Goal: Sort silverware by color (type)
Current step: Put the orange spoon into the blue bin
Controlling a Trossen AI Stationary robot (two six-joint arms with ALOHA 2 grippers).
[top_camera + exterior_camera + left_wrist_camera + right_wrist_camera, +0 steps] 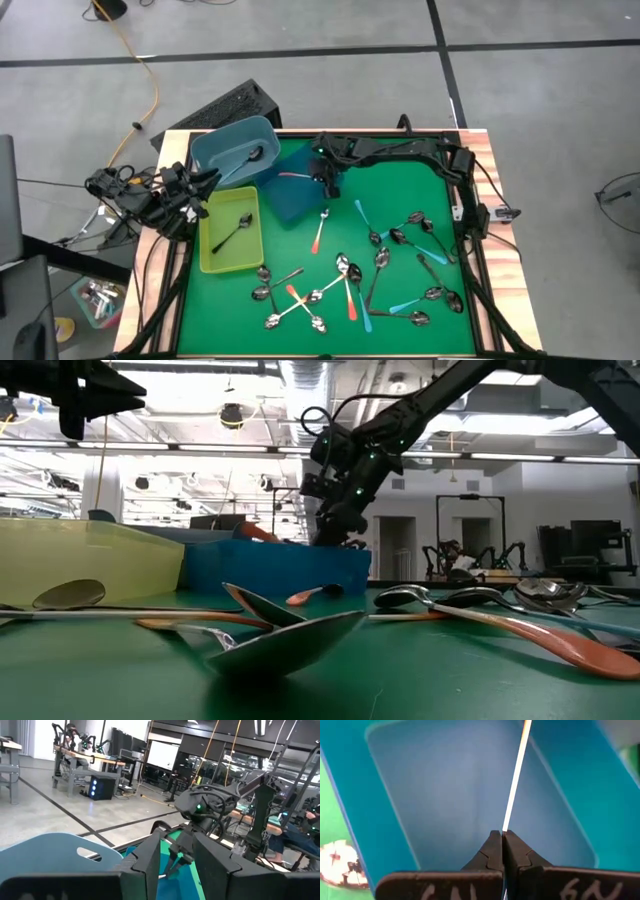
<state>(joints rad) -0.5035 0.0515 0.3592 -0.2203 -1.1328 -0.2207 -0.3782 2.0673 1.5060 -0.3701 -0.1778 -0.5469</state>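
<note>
Grey concrete floor (300, 30) with dark lines, orange cable (150, 85) trailing across

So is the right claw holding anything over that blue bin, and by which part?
Yes. The right claw is shut on a spoon, pinching one end of its thin handle above the blue bin. Which end cannot be told.

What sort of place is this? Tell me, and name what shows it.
Probably a robotics lab or workshop. A green-topped table stands on bare concrete floor, cables run to the rig, and the low view shows exposed ceiling ducts and another robot arm rig on benches behind.
</note>
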